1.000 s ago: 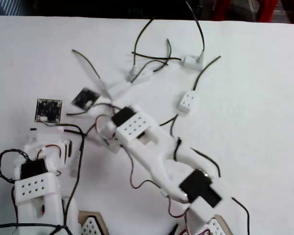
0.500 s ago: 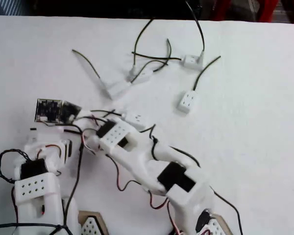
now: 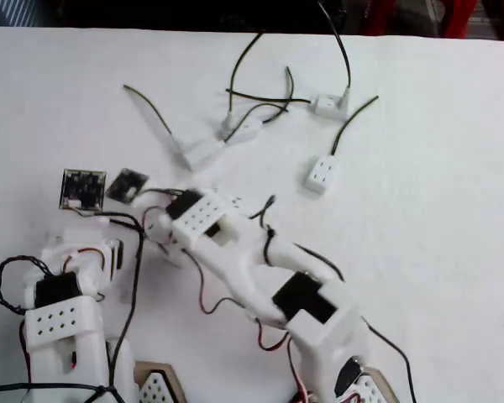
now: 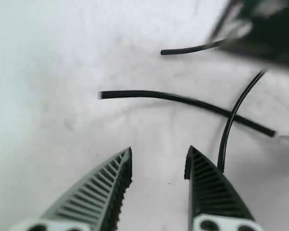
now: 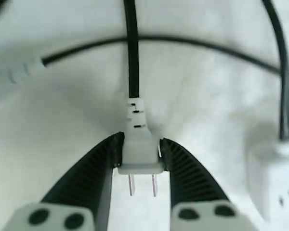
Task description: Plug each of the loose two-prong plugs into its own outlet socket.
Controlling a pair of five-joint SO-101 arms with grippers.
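**A:** How far along is the plugging-in?

**B:** Early, I'd say. The right claw is clamped on a white two-prong plug. It squeezes the body from both sides, with the prongs pointing back between the fingers. The plug's black cord runs straight out ahead of the tips. So one plug is gripped, but it isn't seated in anything.

**A:** Is there a socket within reach of it?

**B:** A white socket block lies on the bench, just off to one side of that claw and apart from the plug. The part of its face that shows has small holes, and I see nothing pushed into them.

**A:** And the other arm?

**B:** The left claw has its fingers apart with nothing between them, over the bench. Loose black cords lie ahead of its tips.

**A:** What do the other sockets hold?

**B:** From above, a nearer block and a farther block sit well beyond the right arm, each on its own cord. The nearer one's holes look unfilled. I can't tell about the farther one. Two more white pieces lie among the cords out there, and I can't tell whether they are plugs or sockets.

**A:** So what's left?

**B:** Nearly everything, in my judgement. The held plug's prongs face back toward the wrist, so they need turning toward a socket before it can be pressed home. After that, every other loose plug has to be done the same way.
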